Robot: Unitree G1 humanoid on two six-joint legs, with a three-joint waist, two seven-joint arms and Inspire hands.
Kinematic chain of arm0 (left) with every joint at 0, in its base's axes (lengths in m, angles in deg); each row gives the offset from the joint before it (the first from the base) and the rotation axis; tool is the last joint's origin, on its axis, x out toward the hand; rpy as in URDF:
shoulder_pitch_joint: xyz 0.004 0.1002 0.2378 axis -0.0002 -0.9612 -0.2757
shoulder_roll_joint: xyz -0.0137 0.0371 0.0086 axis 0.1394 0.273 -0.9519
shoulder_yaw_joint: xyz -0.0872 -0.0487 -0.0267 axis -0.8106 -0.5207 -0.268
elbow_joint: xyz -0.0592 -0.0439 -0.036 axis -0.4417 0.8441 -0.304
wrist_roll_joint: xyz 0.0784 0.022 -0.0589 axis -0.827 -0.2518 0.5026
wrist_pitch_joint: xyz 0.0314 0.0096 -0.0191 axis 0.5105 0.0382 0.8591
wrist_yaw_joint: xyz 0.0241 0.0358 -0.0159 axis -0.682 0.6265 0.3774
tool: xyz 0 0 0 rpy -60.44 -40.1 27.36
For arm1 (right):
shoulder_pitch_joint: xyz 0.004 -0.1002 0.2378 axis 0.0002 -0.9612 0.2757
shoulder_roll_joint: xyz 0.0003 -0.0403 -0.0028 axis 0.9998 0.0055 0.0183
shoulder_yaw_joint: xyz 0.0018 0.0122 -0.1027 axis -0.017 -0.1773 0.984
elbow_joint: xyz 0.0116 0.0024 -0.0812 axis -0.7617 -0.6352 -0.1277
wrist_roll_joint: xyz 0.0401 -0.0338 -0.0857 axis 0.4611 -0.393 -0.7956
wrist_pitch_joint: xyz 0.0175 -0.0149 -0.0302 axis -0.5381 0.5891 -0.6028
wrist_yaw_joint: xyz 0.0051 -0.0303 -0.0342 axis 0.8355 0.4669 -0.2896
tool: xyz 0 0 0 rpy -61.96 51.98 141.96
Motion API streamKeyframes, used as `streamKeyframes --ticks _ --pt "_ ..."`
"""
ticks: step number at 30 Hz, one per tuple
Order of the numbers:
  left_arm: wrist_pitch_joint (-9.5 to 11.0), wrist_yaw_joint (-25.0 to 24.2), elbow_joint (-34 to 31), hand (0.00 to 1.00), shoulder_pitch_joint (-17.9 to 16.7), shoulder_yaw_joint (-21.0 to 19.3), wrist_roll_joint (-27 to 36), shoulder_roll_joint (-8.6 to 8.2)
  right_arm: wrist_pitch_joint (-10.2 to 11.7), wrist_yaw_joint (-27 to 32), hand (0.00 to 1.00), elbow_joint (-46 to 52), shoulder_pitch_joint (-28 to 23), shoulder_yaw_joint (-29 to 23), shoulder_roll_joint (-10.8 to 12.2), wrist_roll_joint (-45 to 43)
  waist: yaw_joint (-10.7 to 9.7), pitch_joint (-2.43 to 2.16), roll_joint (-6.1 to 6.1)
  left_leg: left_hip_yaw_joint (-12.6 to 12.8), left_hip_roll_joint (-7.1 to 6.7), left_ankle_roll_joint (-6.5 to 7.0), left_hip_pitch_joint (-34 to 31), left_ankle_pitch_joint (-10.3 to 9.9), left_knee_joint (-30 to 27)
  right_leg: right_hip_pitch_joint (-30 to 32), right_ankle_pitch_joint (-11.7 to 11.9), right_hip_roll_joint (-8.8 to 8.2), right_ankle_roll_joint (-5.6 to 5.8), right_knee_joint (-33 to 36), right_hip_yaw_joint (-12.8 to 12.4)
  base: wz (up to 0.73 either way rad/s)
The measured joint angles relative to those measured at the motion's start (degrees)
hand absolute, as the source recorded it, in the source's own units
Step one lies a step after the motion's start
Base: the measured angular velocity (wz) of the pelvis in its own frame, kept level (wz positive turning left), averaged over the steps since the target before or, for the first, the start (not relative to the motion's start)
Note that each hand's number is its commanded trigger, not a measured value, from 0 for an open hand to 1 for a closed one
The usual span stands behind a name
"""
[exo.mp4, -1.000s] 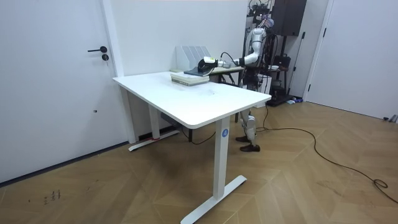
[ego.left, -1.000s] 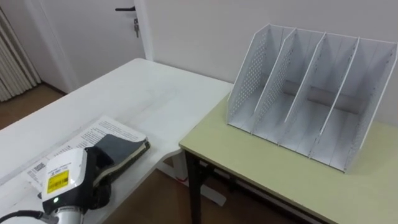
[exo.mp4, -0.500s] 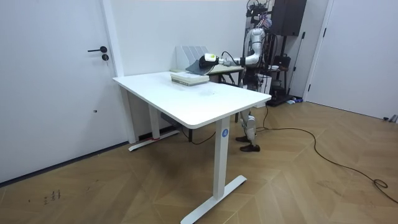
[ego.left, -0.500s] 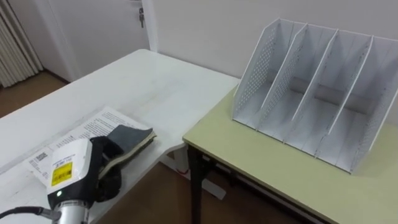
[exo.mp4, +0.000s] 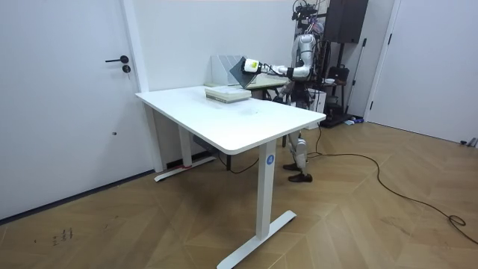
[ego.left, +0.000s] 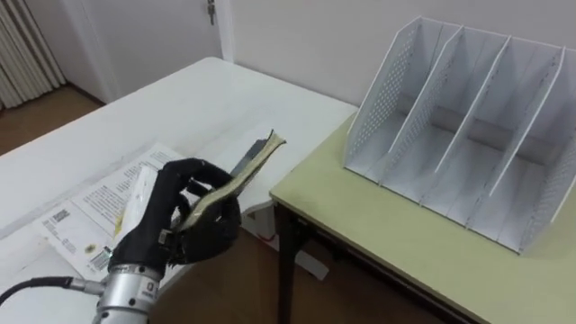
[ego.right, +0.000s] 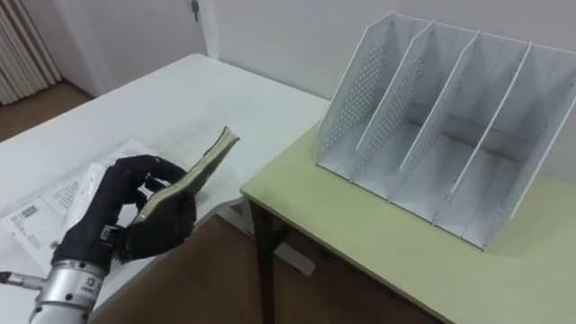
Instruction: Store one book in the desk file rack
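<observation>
Above white table's (ego.left: 202,94) papers (ego.left: 90,205), left robot hand (ego.left: 169,209) grips book (ego.left: 250,162), rack (ego.left: 468,135) beyond.

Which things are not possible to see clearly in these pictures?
Book cover: left eye view, seen edge-on, partly wrapped by the left hand.
File rack upper right corner: cut off by that view's right edge.
Printed sheets on the white table: print too small to read.

The book (ego.left: 247,166), flat on the surface (ego.left: 189,99) a second ago under the left robot hand (ego.left: 175,220), is now lifted clear of it. The fingers curl round its lower end. It stands tilted on edge, with its free end raised and nearer the file rack (ego.left: 468,144) than before.
</observation>
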State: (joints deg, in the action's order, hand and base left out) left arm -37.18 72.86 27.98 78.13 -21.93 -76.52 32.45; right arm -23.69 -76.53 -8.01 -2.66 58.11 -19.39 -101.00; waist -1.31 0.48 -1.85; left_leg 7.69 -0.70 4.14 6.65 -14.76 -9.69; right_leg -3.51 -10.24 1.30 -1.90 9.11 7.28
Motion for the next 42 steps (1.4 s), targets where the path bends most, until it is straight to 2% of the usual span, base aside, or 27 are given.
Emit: streamKeyframes --ticks 3,5,7,9,10,11,12,13,14,15,16,17,18,19,20,22,23,25,27,28,31,37,42 --pt "1.34 -1.38 -1.55 1.0 0.04 -0.75 8.0 0.06 1.94 -3.76 0.0 11.35 -2.69 2.23 -0.53 0.17 0.42 0.02 0.06 -0.04 0.0 -0.01 0.87 0.0 0.06 -1.16 0.16 0.05 0.01 -0.55 -0.42 -0.02" --pt "3.03 -2.39 -2.91 1.0 0.01 -0.74 12.49 0.11 2.63 -6.88 0.0 19.02 -4.28 4.38 -1.36 1.38 1.32 0.08 0.24 0.0 0.0 -0.04 1.82 0.02 0.23 -1.88 0.16 0.15 0.01 -0.56 -1.45 -0.04" --pt "4.24 -3.98 -3.04 1.0 0.01 -0.74 15.86 0.14 3.07 -9.87 0.0 22.71 -4.3 4.79 -1.86 1.81 2.04 0.12 0.29 0.0 -0.05 -0.05 2.61 0.03 0.2 -2.42 0.16 0.2 0.01 -0.59 -2.59 -0.19" --pt "4.68 -5.59 -3.04 1.0 -0.05 -0.81 18.79 0.35 3.27 -11.81 0.0 26.49 -4.38 4.86 -1.98 3.37 2.55 0.43 0.77 0.34 -0.32 -0.18 2.6 -0.05 -1.7 -3.88 0.19 -0.33 -0.02 -0.83 -3.77 0.01" --pt "5.05 -6.52 -3.03 1.0 -0.03 -0.69 21.08 0.59 3.35 -12.77 0.0 28.7 -4.39 5.1 -2.03 6.44 2.3 1.13 2.18 1.51 -0.8 -2.11 -0.03 -0.79 -7.41 -5.21 0.29 -1.87 -0.06 -1.74 -7.81 0.47" --pt "5.83 -7.37 -3.0 1.0 0.04 -0.15 23.56 0.43 3.55 -13.44 0.0 30.87 -4.56 4.99 -2.09 9.91 1.66 1.03 2.77 1.42 0.32 -3.54 -3.34 -0.48 -5.98 -5.05 0.21 -2.44 0.17 -1.76 -11.94 0.66" --pt "6.27 -7.74 -3.0 1.0 0.45 0.23 24.5 0.51 3.58 -13.7 0.0 31.89 -4.55 4.58 -2.35 11.38 1.47 0.98 2.76 2.13 1.73 -2.03 -4.86 0.36 -3.44 -4.36 -0.29 -2.45 0.99 -1.03 -12.15 0.64" --pt "6.49 -8.3 -2.94 1.0 0.36 0.84 25.83 0.2 3.41 -14.53 0.0 33.13 -4.73 3.97 -2.38 12.85 2.12 0.51 3.24 4.88 1.84 -2.36 -5.05 1.89 -3.81 -2.78 -1.08 -3.09 2.41 0.07 -11.44 0.22" --pt "6.51 -8.65 -2.8 1.0 0.15 0.76 27.26 0.17 3.41 -15.68 0.0 35.08 -4.93 3.63 -2.58 12.96 3.91 0.45 2.93 4.86 1.92 -2.3 -4.74 1.93 -3.85 -2.0 -1.34 -3.08 3.16 0.75 -9.68 -0.14" --pt "6.6 -8.76 -2.57 1.0 0.05 0.47 27.64 0.27 3.4 -16.28 0.0 36.35 -5.09 3.59 -2.68 12.95 5.14 0.46 2.66 3.5 1.96 -2.29 -4.42 1.92 -3.84 -1.47 -1.32 -2.96 3.21 0.63 -8.47 -0.75" --pt "7.13 -8.83 -1.5 1.0 -0.15 -0.54 27.66 0.23 3.35 -17.46 0.0 39.78 -5.12 3.69 -2.93 12.91 7.01 0.6 1.61 -2.31 2.34 -2.34 -3.63 1.88 -3.47 1.52 -0.93 -1.69 2.49 0.04 -6.94 -0.99" --pt "7.13 -9.3 0.27 1.0 -0.18 -2.53 28.76 0.39 3.51 -17.92 0.0 43.88 -5.27 4.04 -3.11 13.15 6.77 0.54 0.29 -7.06 3.46 -2.91 -3.01 1.66 -2.81 4.87 2.79 -0.08 1.04 -2.23 -6.22 -0.92" --pt "7.05 -9.86 0.94 1.0 -0.34 -3.55 29.96 0.77 3.69 -18.06 0.0 45.53 -5.38 4.25 -3.14 13.27 6.05 0.41 0.16 -7.45 3.53 -3.46 -2.78 1.5 -2.71 5.55 7.24 -0.35 1.01 -2.61 -4.69 -0.32" --pt "6.71 -10.82 1.91 1.0 -1.04 -4.35 33.27 0.75 4.1 -18.77 0.0 46.49 -5.49 4.12 -3.32 15.15 3.78 0.27 -0.58 -6.95 4.24 -4.56 -1.64 1.07 -1.98 4.53 7.64 -0.21 0.31 -1.23 -2.49 0.15" --pt "6.54 -12.88 1.96 1.0 -1.36 -3.99 35.65 0.41 4.03 -19.19 0.0 46.35 -5.48 3.92 -3.26 17.98 2.4 0.33 -0.46 -4.71 4.5 -5.18 -0.48 1.46 -1.29 3.18 7.61 -0.17 0.28 -1.26 -2.53 0.26" --pt "6.55 -16.82 1.8 1.0 -1.11 -3.73 39.08 0.41 3.89 -20.51 0.0 46.36 -5.43 2.15 -3.76 22.53 1.64 0.46 -0.14 -2.19 5.12 -5.42 0.05 2.16 0.61 2.3 7.29 -0.08 0.75 -1.18 -2.72 0.21" --pt "6.52 -18.83 1.75 1.0 -1.04 -3.78 42.24 0.46 3.54 -21.8 0.0 46.37 -5.4 0.65 -3.97 25.72 1.8 0.33 0.37 -1.41 5.03 -5.15 0.51 2.34 0.78 2.48 6.73 -0.15 1.02 -0.97 -2.65 0.11" --pt "6.24 -20.71 1.75 1.0 -1.29 -4.69 47.52 0.56 3.03 -24.19 0.0 46.83 -5.33 -1.17 -3.89 29.97 2.2 0.4 1.0 -1.24 4.79 -5.12 0.66 2.34 0.76 2.56 6.61 -0.21 1.08 -0.73 -2.15 -0.06" --pt "5.95 -22.34 1.59 1.0 -1.27 -6.04 51.19 0.94 1.77 -26.2 0.0 48.81 -5.33 -2.91 -4.01 31.37 2.48 0.37 1.37 -1.25 4.66 -4.99 0.6 2.26 0.63 2.61 6.58 -0.26 1.12 -0.48 -1.27 -0.02" --pt "5.95 -23.75 1.55 1.0 -1.27 -6.97 52.84 1.22 1.27 -27.31 0.0 50.77 -5.29 -3.82 -4.2 31.5 2.69 0.35 1.51 -1.3 4.15 -4.97 0.56 2.25 0.57 2.58 6.44 -0.24 1.19 -0.48 -0.88 0.0" --pt "5.93 -26.85 1.56 1.0 -1.32 -7.61 54.76 1.52 1.09 -30.32 0.0 53.25 -4.79 -5.19 -4.28 33.3 3.08 0.19 1.76 -1.47 3.98 -4.36 0.59 1.87 0.49 2.29 5.49 -0.55 0.93 -0.25 -0.59 0.03" --pt "5.27 -34.42 2.04 1.0 -1.95 -7.54 58.11 1.47 -0.75 -35.71 0.0 53.3 -3.83 -7.22 -4.05 38.69 3.16 0.16 1.77 -1.42 3.9 -4.36 0.95 1.87 0.27 2.29 4.88 -1.04 0.89 0.83 -0.51 0.01" --pt "3.26 -36.03 5.48 1.0 -2.21 -7.09 59.08 1.4 -1.87 -36.11 0.0 53.93 -3.8 -7.58 -4.14 43.24 2.99 0.19 1.75 -1.43 3.86 -4.38 0.95 1.87 0.29 2.33 4.65 -0.93 0.77 0.89 -0.93 0.0"
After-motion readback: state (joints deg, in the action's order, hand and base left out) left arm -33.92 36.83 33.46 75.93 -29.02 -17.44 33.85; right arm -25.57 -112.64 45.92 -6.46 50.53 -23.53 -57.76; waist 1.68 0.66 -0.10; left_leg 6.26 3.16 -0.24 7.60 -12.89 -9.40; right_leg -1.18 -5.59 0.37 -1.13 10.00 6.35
